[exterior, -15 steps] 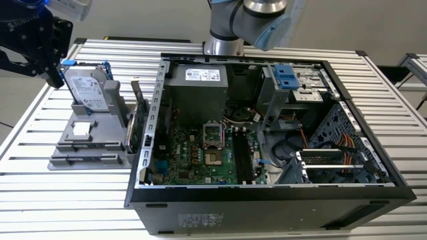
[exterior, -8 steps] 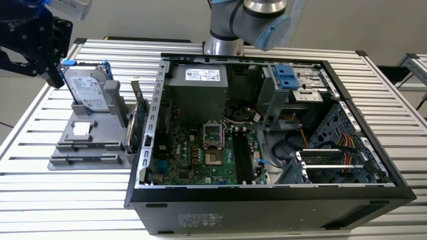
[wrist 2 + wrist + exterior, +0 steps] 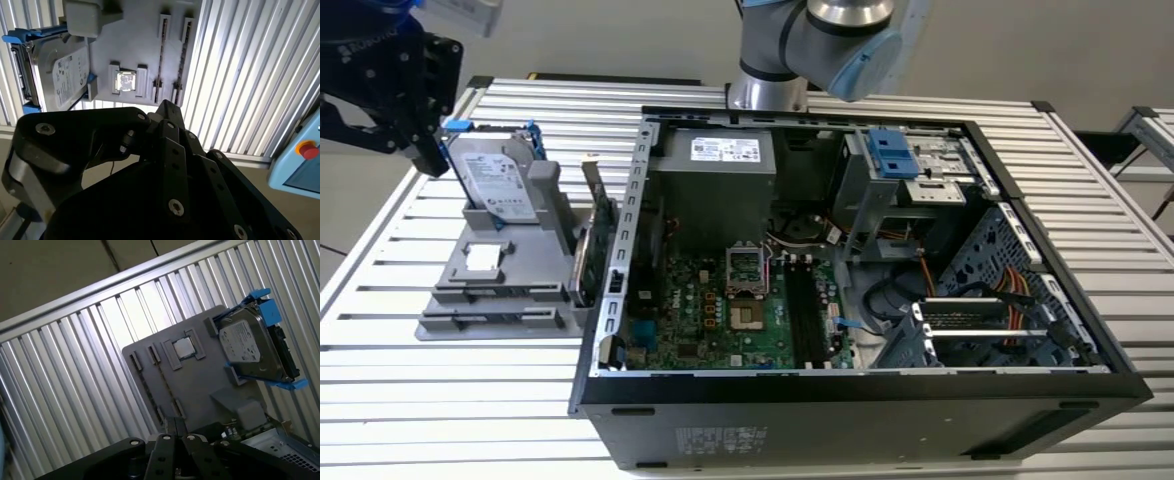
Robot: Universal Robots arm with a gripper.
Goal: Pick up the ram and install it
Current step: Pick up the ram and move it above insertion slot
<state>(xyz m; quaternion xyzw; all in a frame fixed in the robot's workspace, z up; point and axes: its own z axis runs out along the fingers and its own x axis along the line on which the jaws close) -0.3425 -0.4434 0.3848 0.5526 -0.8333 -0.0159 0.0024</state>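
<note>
The black end effector (image 3: 167,106), fingertips together and empty, hovers over the thin, long, edge-up ram stick (image 3: 161,55), probably light, stiff and fragile, best pinched mid-length.

In the first wrist view, your gripper (image 3: 175,432) covers one edge of the grey holder (image 3: 195,385). In the exterior view, the thin boards (image 3: 596,240) just beside that holder stand edge-on, too slim to tell apart, and the picture's edge crops the gripper near it.
</note>
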